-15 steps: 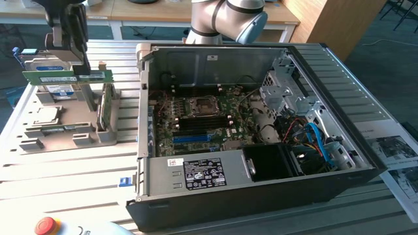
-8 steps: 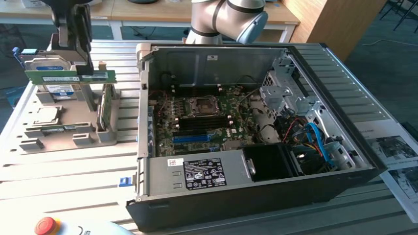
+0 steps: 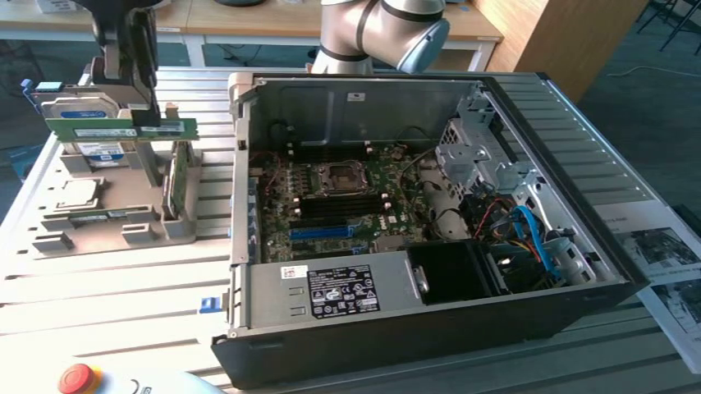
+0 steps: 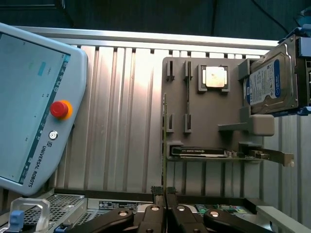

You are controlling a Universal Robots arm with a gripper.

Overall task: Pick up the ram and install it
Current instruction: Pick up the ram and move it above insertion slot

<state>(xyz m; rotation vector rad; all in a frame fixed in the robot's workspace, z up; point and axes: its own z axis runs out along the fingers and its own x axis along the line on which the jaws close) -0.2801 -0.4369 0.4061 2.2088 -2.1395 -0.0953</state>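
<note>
My gripper [image 3: 140, 121] hangs above the grey parts holder [image 3: 66, 222] on the exterior view's left, shut on the ram [image 3: 115, 130]. The ram is a narrow green stick with a white sticker, held level and clear of the holder. In the wrist view the fingertips [image 4: 158, 193] pinch the ram [image 4: 164, 141], which shows edge-on as a thin green line running away from the gripper [image 4: 165, 194]. The open computer case [image 3: 613, 271] lies to the exterior view's right, with its green motherboard [image 3: 383, 176] exposed.
The holder [image 4: 204, 111] also carries a blue-labelled hard drive [image 4: 269, 82], a square processor [image 4: 214, 77] and a flat card [image 4: 204, 152]. Another green board [image 3: 173, 180] stands upright under the ram. A teach pendant [image 4: 34, 107] lies beside the holder. Papers [image 3: 668, 254] lie right of the case.
</note>
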